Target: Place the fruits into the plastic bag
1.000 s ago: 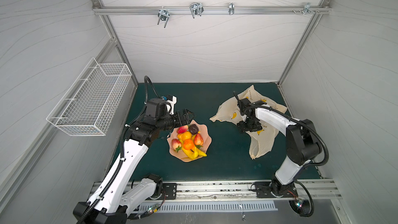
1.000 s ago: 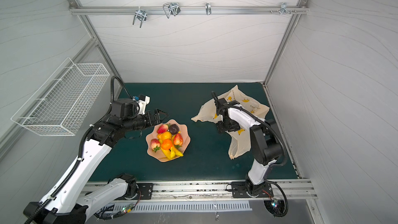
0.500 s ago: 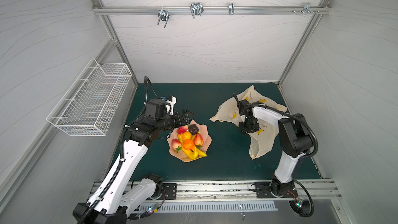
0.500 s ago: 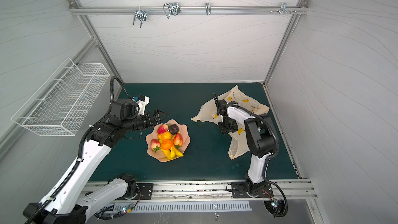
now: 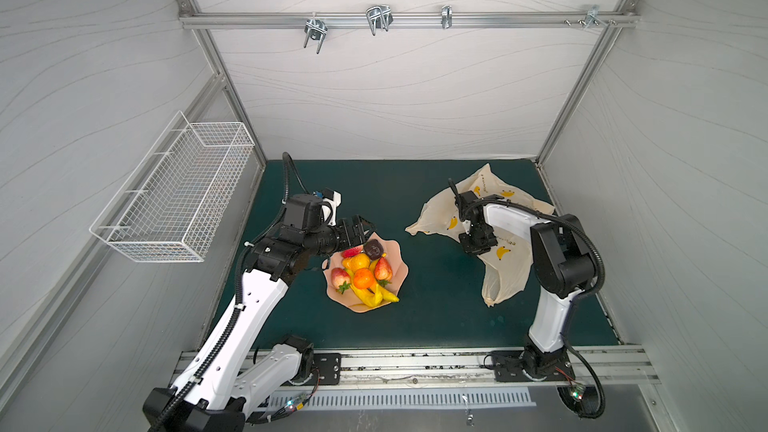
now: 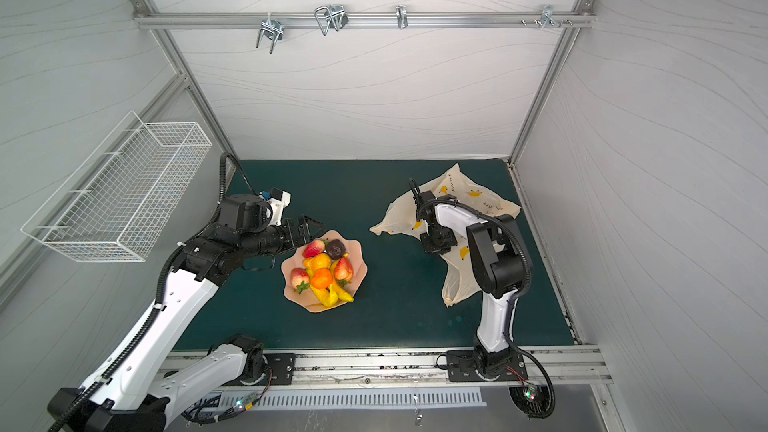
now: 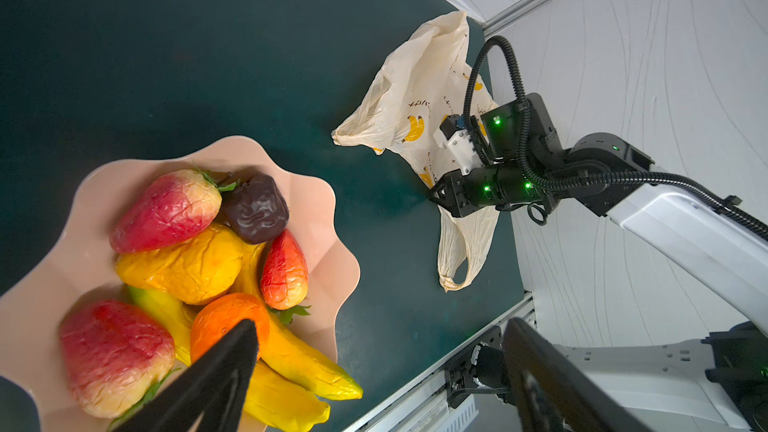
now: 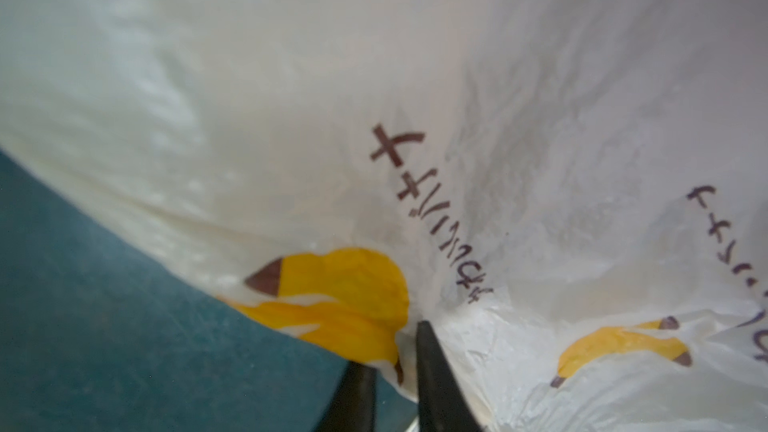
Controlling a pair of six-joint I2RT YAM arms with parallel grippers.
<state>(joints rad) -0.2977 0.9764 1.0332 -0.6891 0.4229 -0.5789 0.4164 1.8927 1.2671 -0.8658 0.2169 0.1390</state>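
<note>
nearest, the pink plate (image 5: 397,260) is set on the green mat (image 5: 440,305), with the fruits (image 5: 363,278) heaped in it: strawberries, orange ones, bananas, a dark brown one. none is judged bagged yet. over the plate's far rim the left gripper (image 5: 368,230) is held, jaws wide apart, nothing between them. to the right, the plastic bag (image 5: 509,268) lies slack on the mat, nothing made out inside; a fold of its film is pinched between the closed jaws of the right gripper (image 8: 392,344). the opening of the bag is judged in hand; next the mouth must be lifted clear before a fruit is taken. a wire basket (image 5: 178,201) is hung on the left wall, nothing in it.
</note>
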